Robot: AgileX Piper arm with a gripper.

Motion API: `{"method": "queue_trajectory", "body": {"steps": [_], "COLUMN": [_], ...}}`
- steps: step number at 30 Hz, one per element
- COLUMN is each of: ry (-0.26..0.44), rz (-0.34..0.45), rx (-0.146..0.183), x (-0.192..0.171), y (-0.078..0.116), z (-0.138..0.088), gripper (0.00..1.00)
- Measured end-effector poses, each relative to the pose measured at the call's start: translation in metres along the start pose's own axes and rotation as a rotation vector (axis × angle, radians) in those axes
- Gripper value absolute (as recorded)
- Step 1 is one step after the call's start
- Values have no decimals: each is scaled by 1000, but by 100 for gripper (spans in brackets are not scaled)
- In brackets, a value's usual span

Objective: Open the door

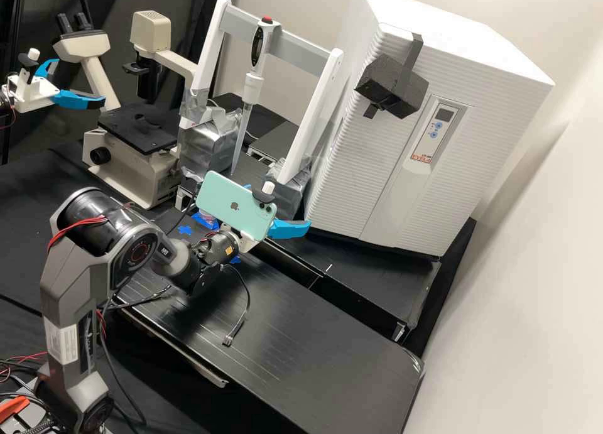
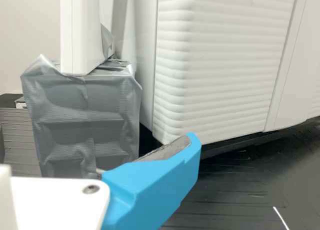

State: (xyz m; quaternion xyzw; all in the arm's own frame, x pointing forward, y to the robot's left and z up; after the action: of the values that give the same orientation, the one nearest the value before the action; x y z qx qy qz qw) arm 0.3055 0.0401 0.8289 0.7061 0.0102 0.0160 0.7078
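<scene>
Low before the shut door, the gripper's 2 fingers stand apart, empty, width unclear; likely heavy and stiff, it needs gripping by its black block.

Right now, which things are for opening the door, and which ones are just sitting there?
For the job:
- white cabinet
- its front door
- dark grey arm

Just sitting there:
- microscope
- pipette
- white frame

My black worktop stretches across the lower centre, bearing a blue cross mark left of centre. Farther back, black-covered surfaces hold a cream microscope, upper left, and the white cabinet, upper right.
</scene>
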Motion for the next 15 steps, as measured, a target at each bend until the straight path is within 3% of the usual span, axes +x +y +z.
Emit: {"method": "queue_trajectory", "body": {"steps": [11,15], "ry": [-5,-7], "rz": [1,41], "rx": [-3,33], "x": [-4,-15], "y": [3,20], "z": [3,7], "gripper": [100,100]}}
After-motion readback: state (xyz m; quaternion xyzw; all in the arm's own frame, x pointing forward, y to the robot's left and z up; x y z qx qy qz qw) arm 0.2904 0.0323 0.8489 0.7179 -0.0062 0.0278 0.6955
